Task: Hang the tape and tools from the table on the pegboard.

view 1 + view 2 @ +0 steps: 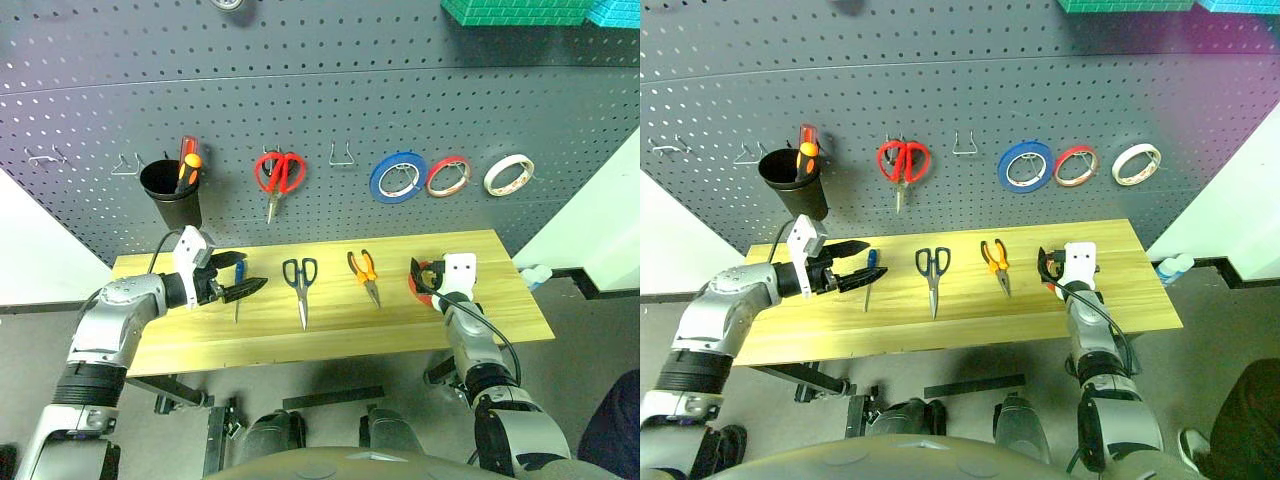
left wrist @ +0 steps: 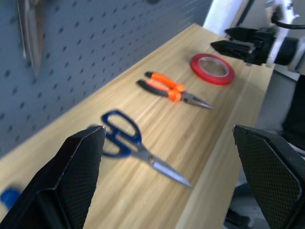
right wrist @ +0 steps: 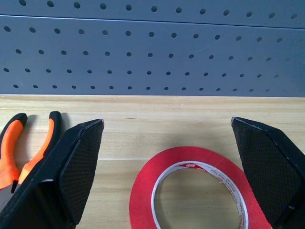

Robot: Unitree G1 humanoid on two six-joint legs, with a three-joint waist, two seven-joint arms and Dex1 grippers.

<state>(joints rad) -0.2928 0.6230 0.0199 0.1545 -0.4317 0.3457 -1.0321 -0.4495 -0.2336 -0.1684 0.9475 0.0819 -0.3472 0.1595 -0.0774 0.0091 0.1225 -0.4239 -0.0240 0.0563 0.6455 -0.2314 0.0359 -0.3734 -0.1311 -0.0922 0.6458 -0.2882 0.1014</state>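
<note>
The red tape (image 3: 143,191) lies flat on the right part of the wooden table (image 1: 330,325), just in front of my open right gripper (image 3: 167,121), whose fingers stand on either side of it without touching. Left of the tape lie the orange-handled pliers (image 1: 364,275), then the dark-handled scissors (image 1: 300,285), then the blue-handled screwdriver (image 1: 238,285). My left gripper (image 1: 245,274) hovers open over the screwdriver, pointing along the table toward the scissors (image 2: 128,140). It holds nothing. The grey pegboard (image 1: 320,90) rises behind the table.
On the pegboard hang a black cup (image 1: 172,195) with two screwdrivers, red scissors (image 1: 280,172), a blue roll (image 1: 397,178), a reddish roll (image 1: 448,176) and a whitish roll (image 1: 508,175). Bare hooks (image 1: 343,155) sit left of the cup and between the scissors and the blue roll. Green bins (image 1: 510,10) are up at the top right.
</note>
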